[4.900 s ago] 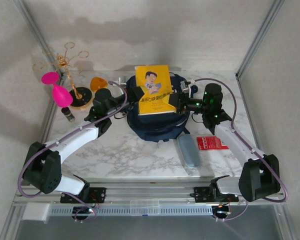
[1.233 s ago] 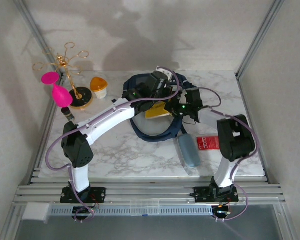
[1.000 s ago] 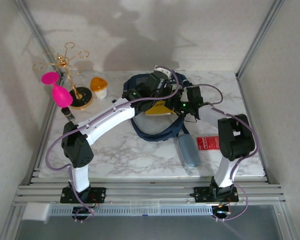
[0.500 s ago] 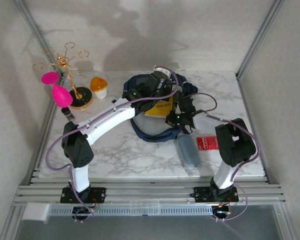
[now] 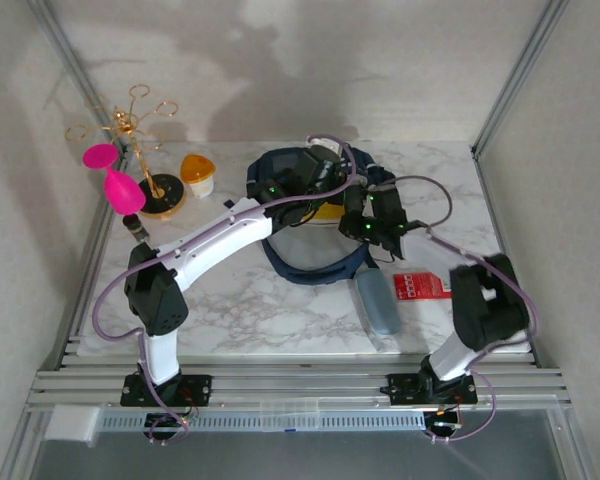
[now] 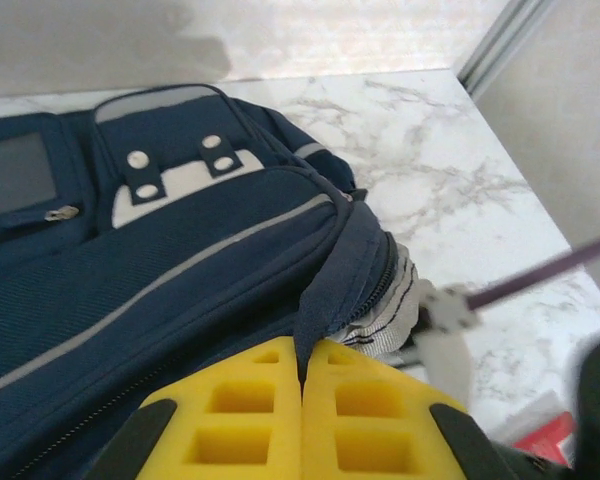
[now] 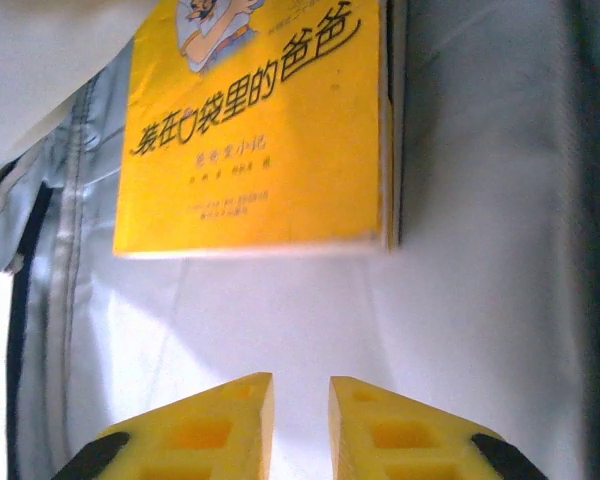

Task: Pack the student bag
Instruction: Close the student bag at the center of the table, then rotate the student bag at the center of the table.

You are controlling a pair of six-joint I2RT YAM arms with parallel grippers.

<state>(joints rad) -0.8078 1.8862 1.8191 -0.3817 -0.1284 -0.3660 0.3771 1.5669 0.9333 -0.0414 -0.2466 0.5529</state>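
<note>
At the far middle of the counter (image 5: 230,310) lies the bag (image 5: 315,273). My left fingers (image 6: 250,410) are clamped on its rim, holding it open; my right fingers (image 7: 215,420), slightly apart and empty, hover inside near the book (image 7: 255,130). I judge the book stowed; next, withdraw right carefully.

White arms (image 5: 220,235), black joints (image 5: 155,300), purple cables (image 5: 94,315)

Marble table (image 5: 230,310) bears student bag (image 6: 160,280), grey case (image 5: 378,302), red packet (image 5: 420,286), gold stand (image 5: 140,150), orange cup (image 5: 197,172).
</note>
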